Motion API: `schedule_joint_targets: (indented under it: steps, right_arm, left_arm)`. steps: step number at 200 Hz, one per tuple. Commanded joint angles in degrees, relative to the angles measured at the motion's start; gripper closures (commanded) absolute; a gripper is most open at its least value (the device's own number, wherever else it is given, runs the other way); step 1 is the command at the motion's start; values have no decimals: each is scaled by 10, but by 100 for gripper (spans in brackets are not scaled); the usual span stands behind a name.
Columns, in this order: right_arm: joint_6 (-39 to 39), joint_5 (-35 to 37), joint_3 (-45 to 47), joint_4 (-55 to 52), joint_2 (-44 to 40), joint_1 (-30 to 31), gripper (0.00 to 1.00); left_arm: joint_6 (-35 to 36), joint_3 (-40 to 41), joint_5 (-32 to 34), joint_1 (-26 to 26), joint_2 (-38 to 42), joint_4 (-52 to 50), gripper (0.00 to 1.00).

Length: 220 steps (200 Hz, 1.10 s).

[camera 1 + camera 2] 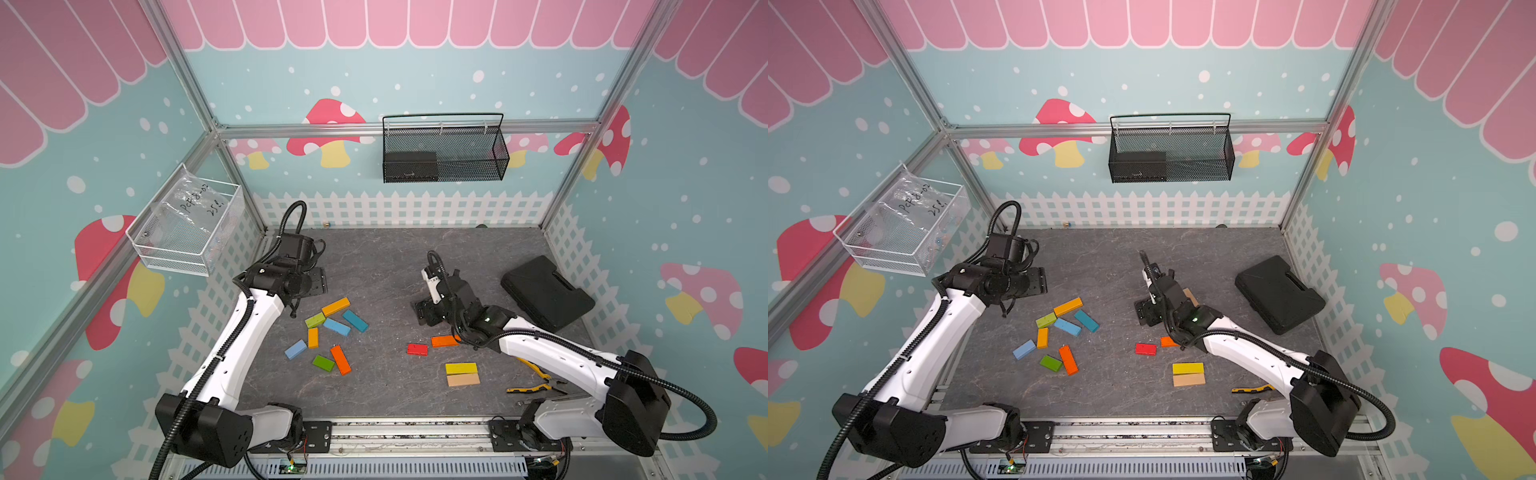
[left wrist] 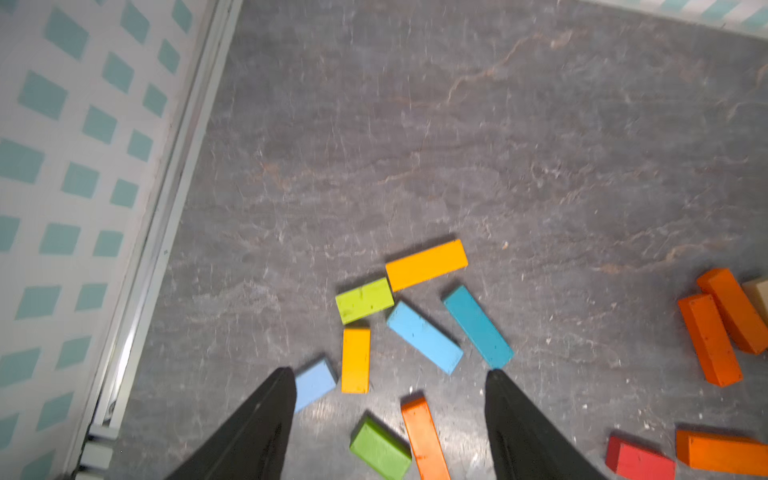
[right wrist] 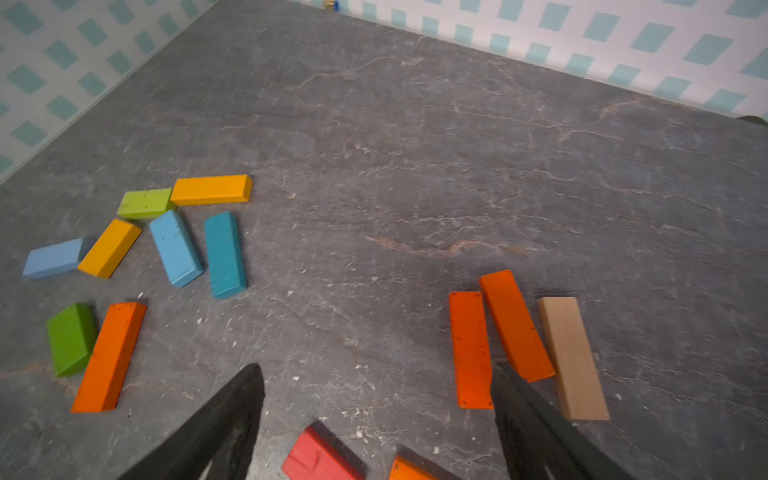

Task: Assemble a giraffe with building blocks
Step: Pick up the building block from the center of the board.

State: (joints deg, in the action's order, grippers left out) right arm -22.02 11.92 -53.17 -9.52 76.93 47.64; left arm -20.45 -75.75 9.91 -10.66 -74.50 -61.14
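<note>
The right wrist view bares two orange blocks [image 3: 471,349] and a tan block [image 3: 573,357] lying side by side beneath the right arm [image 1: 540,345]. Only a top view shows the yellow block [image 1: 461,368] touching a second tan block [image 1: 463,379] near the tabletop's [image 1: 395,257] front edge. The left arm [image 1: 249,324] runs up the left edge, and the right arm reaches in from the front right corner. The left claw [image 2: 390,371] and right claw [image 3: 377,368] are both spread, pinching nothing. Fifteen building blocks [image 1: 336,327] lie on the tabletop: four orange, three blue, two amber, two green, two tan, one yellow, one red. Eight of them cluster toward the left edge.

Blue walls [image 1: 415,83] w/ pink roof shapes [image 1: 332,25], red mushrooms [image 1: 328,120] & white fence [image 1: 399,208] pics. Gray stone-look floor [image 1: 382,266]. Back wall: black wire basket [image 1: 469,158]. Side wall: white basket [image 1: 166,257].
</note>
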Motion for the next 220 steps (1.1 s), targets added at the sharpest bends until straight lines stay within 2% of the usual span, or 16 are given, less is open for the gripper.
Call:
schedule_joint_targets:
  steps: [1,21,54,83,105,124,161,220]
  right_arm:
    - [10,39,-4,-5,10,30,13]
    - [9,35,9,10,11,46,13]
    - [8,24,28,27,4,53,13]
    - [15,21,41,33,-3,54,13]
    - [21,21,45,37,-2,54,13]
    - [24,18,46,42,3,54,12]
    - [21,12,51,46,8,54,12]
    - [18,5,50,54,23,54,12]
  left_arm:
    - [-64,21,-45,-2,-22,-56,32]
    - [-114,44,-55,-1,-55,-56,39]
    - [-186,54,-33,46,-114,-72,36]
    - [-227,80,-70,106,-121,-40,27]
    - [-258,87,-88,113,-133,-9,17]
    - [-278,87,-106,113,-156,15,15]
    - [-281,90,-105,113,-196,44,11]
    - [-253,89,-76,113,-238,77,18]
